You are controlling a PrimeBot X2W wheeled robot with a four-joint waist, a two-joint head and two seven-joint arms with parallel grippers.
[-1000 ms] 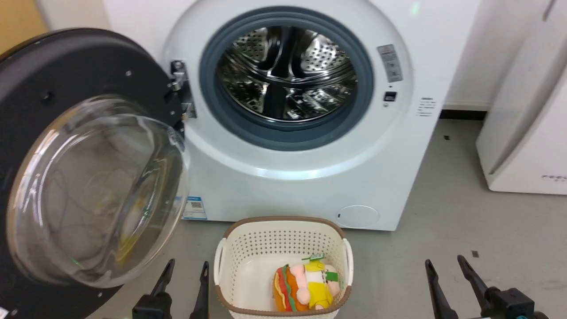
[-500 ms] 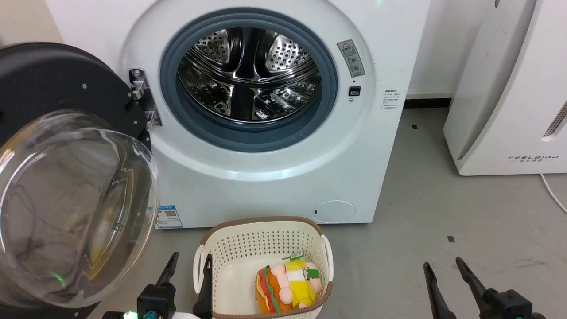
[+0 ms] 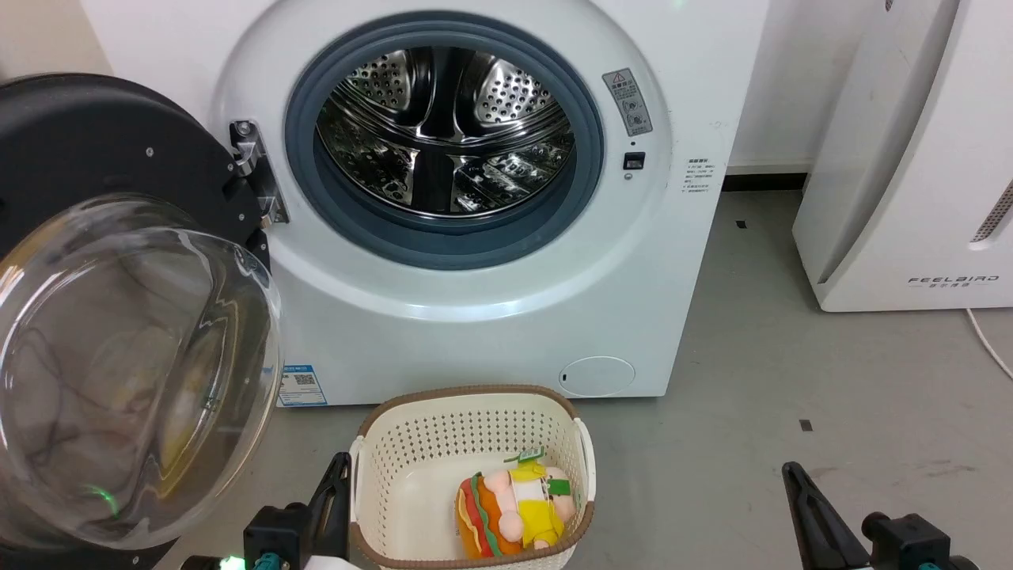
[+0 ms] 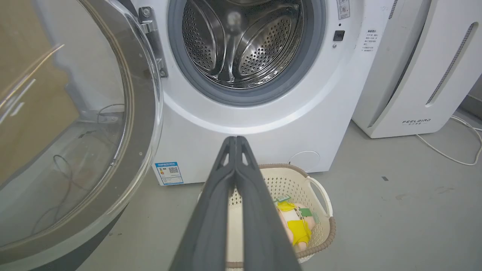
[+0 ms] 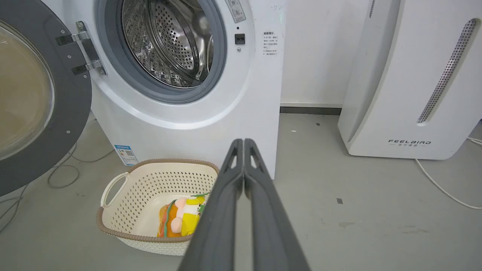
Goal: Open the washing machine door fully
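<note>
The door (image 3: 87, 142) hangs on its hinge (image 3: 255, 178) at the left side of the washer (image 3: 475, 332). It is swung well clear of the opening, with its inner face and glass bowl turned outward into the room. The drum (image 3: 451, 134) and its grey gasket (image 3: 589, 182) are fully exposed; no part of the door overlaps them.

Left gripper (image 4: 235, 140): fingers pressed together, grasping nothing. It sits low, beside the basket (image 3: 475, 400) on the floor (image 3: 791, 356), near the door's lower edge but not touching it.

Right gripper (image 5: 244, 142): fingers likewise clenched on nothing. It is well apart from the door, over bare floor to the right of the basket.

A soft toy (image 3: 514, 511) lies in the basket, which stands just in front of the washer.

Progress: the opening step appears essentially complete. Whether the hinge has reached its end stop cannot be told from here. If any travel is left, a light outward push on the door's rim would finish it.
</note>
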